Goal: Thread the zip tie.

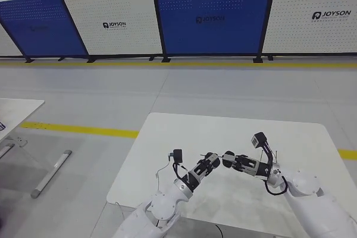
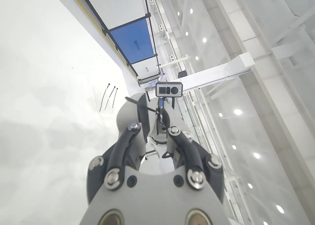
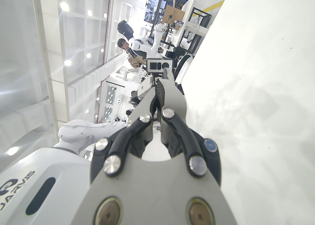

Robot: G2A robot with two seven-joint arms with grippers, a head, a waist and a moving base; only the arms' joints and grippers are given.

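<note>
Meeting tip to tip above the white table [image 1: 166,178], the two grippers sit near its middle. The right gripper [image 3: 162,80] is pinched tight, its jaws pressed together on one end of the black zip tie [image 2: 136,103]. The tie runs from there across the left gripper [image 2: 152,110], its wider end sticking out past it. Whether the left gripper grips the tie I cannot tell. Three spare ties [image 2: 108,97] lie side by side on the table, apart from both grippers.
</note>
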